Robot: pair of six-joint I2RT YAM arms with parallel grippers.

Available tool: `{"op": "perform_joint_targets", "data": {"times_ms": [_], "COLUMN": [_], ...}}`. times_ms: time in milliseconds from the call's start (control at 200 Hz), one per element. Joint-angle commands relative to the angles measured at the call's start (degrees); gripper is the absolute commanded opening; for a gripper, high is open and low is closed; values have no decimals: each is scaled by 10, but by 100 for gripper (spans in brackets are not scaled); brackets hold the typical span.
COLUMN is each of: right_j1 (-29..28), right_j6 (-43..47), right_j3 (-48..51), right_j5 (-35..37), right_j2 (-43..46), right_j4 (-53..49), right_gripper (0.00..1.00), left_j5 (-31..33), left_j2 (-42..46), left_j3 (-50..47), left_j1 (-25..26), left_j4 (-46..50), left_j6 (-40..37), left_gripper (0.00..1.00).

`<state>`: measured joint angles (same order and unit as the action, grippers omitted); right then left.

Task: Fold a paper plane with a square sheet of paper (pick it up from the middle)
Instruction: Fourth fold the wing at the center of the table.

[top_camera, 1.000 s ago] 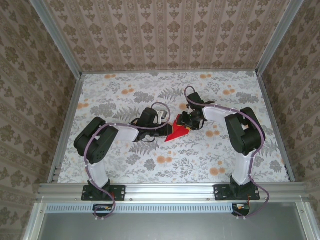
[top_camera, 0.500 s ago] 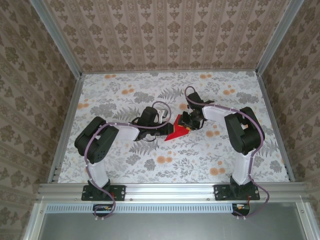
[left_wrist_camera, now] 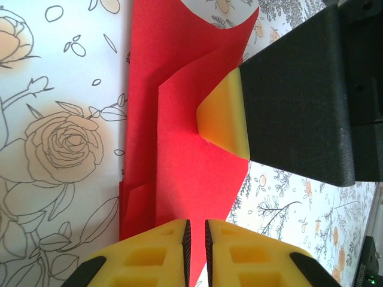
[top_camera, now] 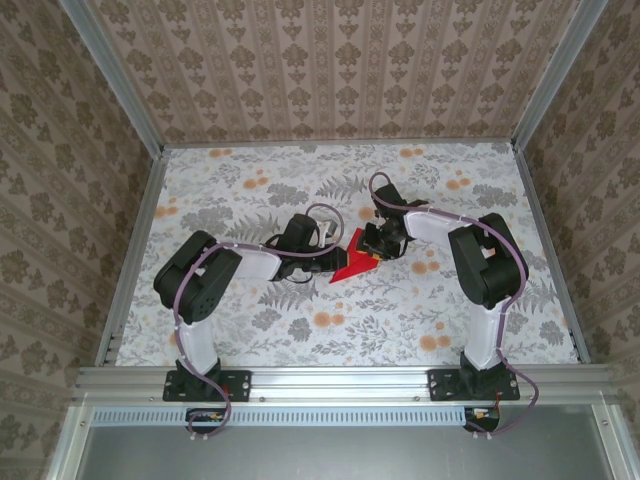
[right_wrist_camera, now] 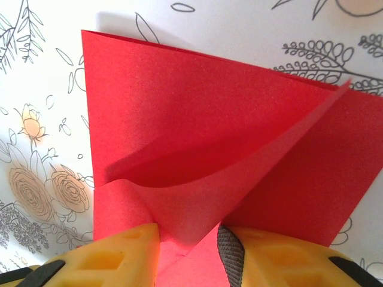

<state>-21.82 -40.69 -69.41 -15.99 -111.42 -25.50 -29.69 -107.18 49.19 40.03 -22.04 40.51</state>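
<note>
Red square sheet of paper [right_wrist_camera: 197, 113], mid-fold: my left end effector [left_wrist_camera: 195, 234] is slightly open over it; my right end effector [right_wrist_camera: 188, 239] straddles raised flap [right_wrist_camera: 197, 197], grip unclear; next, crease flat.

Robot test cell, papered like a home
Wallpapered panels [top_camera: 330, 70] are held in aluminium framing [top_camera: 340, 378] around a floral tabletop [top_camera: 240, 200]; a left arm [top_camera: 205, 285] and a right arm [top_camera: 487, 268] are bolted at its near edge

The square sheet of paper [right_wrist_camera: 197, 119] is matt red with a fine, slightly fibrous grain. The right gripper [right_wrist_camera: 188, 239] has smooth, yellow, plastic-looking finger pads [right_wrist_camera: 119, 251], one with a grey ribbed facing. The left gripper [left_wrist_camera: 195, 230] has the same yellow plastic. The worktop [top_camera: 250, 320] is a matt floral print, edged by brushed metal rails [top_camera: 340, 380].
</note>
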Motion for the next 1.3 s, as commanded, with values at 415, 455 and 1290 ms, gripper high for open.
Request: {"op": "perform_joint_targets", "data": {"times_ms": [415,455,1290], "right_j1": [3,3,4], "right_j6": [6,6,-1], "right_j3": [25,25,19], "right_j5": [77,77,67], "right_j2": [-79,-81,-91], "right_j4": [-80,-81,-86], "right_gripper": [45,45,46], "left_j5": [26,26,46], "left_j2": [-10,-11,-30], "left_j3": [18,17,40], "left_j1": [-2,-2,-2], "left_j4": [44,43,116], "left_j6": [-7,-7,-5], "left_gripper": [15,15,12]}}
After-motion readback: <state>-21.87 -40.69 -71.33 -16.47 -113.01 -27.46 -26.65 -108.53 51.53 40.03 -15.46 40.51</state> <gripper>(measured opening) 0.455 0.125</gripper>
